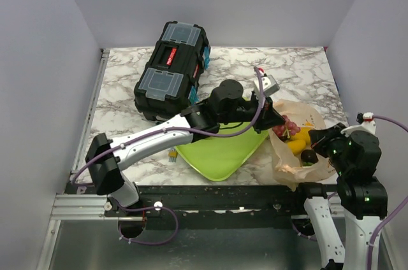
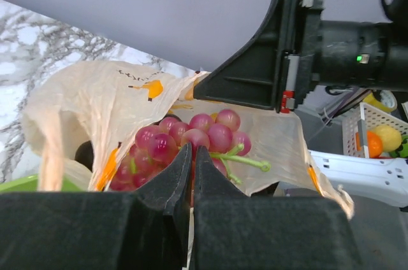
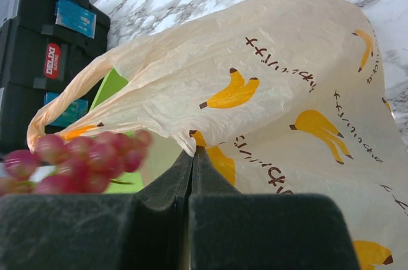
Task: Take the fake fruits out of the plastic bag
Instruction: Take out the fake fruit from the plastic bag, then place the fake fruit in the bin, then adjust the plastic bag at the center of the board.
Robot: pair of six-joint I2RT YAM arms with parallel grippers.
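Pinching a fold of the plastic bag (image 3: 280, 85), the right gripper (image 3: 192, 150) is clenched. The left wrist view shows the left gripper (image 2: 192, 150) pressed shut against the grape bunch (image 2: 220, 136), though a grip is unclear. Only the overhead view shows yellow fruits (image 1: 299, 142) inside the bag, beside the green tray (image 1: 220, 155).

Toolbox (image 1: 172, 69) behind tray (image 1: 220, 155), plastic bag (image 1: 313, 117) right of it, fake fruits (image 1: 297, 140) inside
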